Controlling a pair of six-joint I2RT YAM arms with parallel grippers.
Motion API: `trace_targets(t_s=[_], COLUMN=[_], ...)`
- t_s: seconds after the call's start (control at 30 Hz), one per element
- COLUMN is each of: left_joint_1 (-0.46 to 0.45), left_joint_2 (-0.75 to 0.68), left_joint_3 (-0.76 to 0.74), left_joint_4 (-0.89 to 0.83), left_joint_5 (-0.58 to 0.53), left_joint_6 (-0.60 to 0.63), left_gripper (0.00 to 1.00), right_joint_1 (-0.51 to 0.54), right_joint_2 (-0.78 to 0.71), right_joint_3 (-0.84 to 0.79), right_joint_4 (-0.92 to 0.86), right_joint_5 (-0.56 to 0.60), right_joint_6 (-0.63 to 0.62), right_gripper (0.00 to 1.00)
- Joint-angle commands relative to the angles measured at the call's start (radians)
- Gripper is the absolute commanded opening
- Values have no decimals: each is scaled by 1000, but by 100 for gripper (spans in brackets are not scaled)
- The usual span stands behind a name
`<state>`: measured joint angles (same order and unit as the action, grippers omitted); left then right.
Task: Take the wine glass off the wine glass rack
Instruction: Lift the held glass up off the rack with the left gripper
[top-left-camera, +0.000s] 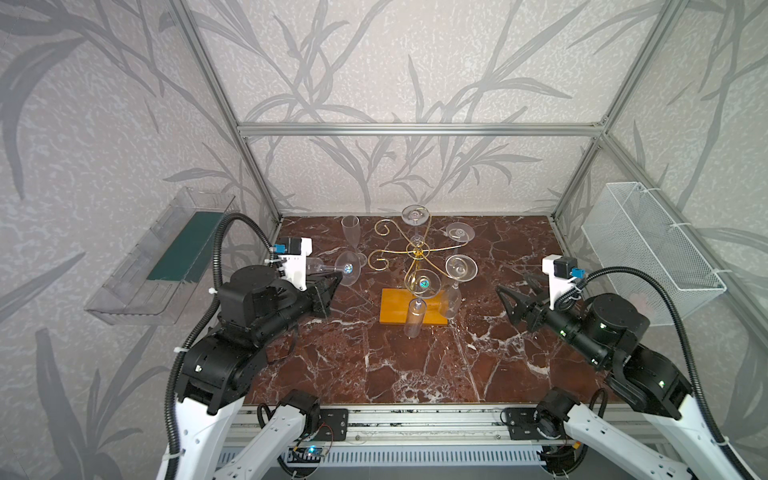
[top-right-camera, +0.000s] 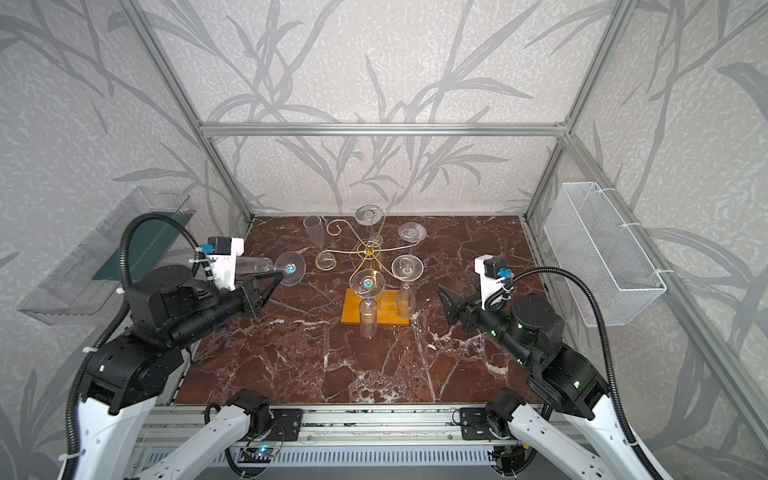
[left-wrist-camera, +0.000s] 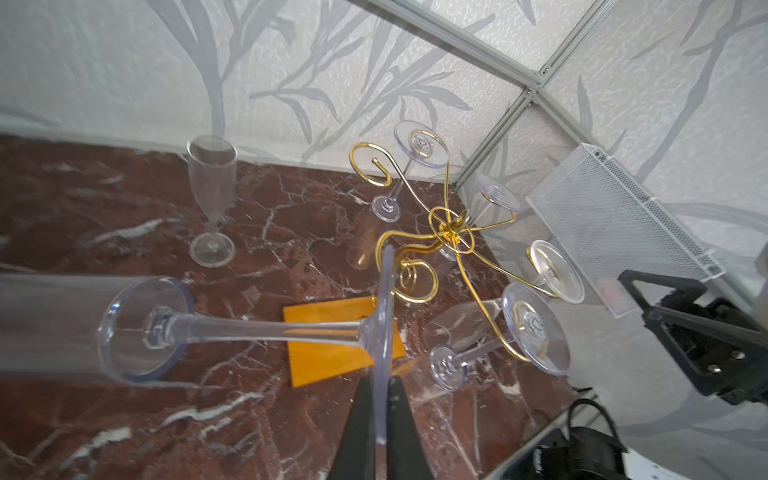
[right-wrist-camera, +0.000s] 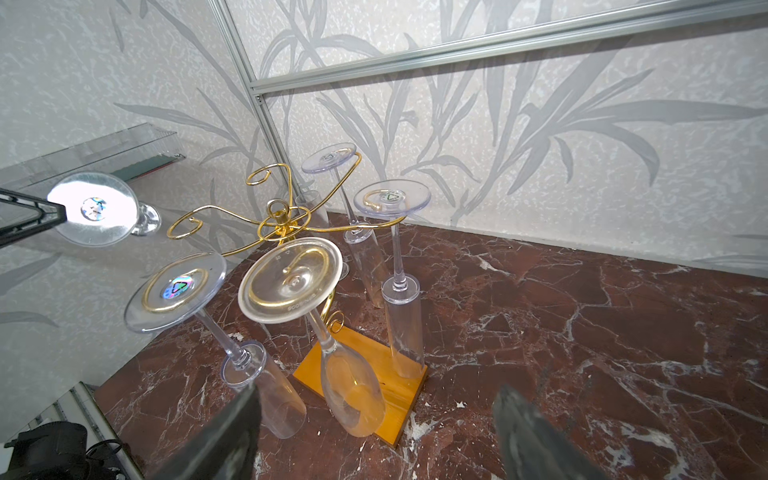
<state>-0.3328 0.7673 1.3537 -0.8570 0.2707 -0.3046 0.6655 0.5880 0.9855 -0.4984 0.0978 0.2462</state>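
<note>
Near the left edge of the table (top-left-camera: 415, 365), the left gripper (top-left-camera: 338, 277) is clenched on the foot of the wine glass (left-wrist-camera: 257, 330), which lies sideways, clear of the wine glass rack (top-left-camera: 417, 249) mid-table. Removal looks done; next it probably needs righting and setting down. The right gripper (top-left-camera: 513, 283) gapes empty. The foot stickers (right-wrist-camera: 178, 286) show a triangle; the moulded lettering is unreadable.
</note>
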Motion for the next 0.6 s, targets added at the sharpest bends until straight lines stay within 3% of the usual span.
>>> trace_targets(t_s=[0.0, 0.17, 0.57], left_joint_1=[-42, -84, -206], left_joint_2=[0, -9, -79], left_joint_3=[61, 40, -198], left_joint_4=[14, 105, 501], left_joint_5=[-126, -197, -275], left_joint_6=[352, 697, 1235], left_gripper=[0, 0, 0], right_joint_1=[-2, -3, -3], right_joint_2=[1, 36, 189], right_joint_3=[-2, 27, 147], right_joint_4=[31, 40, 120], right_joint_5=[16, 2, -127], right_joint_6=[-5, -14, -49], right_gripper=[86, 86, 86])
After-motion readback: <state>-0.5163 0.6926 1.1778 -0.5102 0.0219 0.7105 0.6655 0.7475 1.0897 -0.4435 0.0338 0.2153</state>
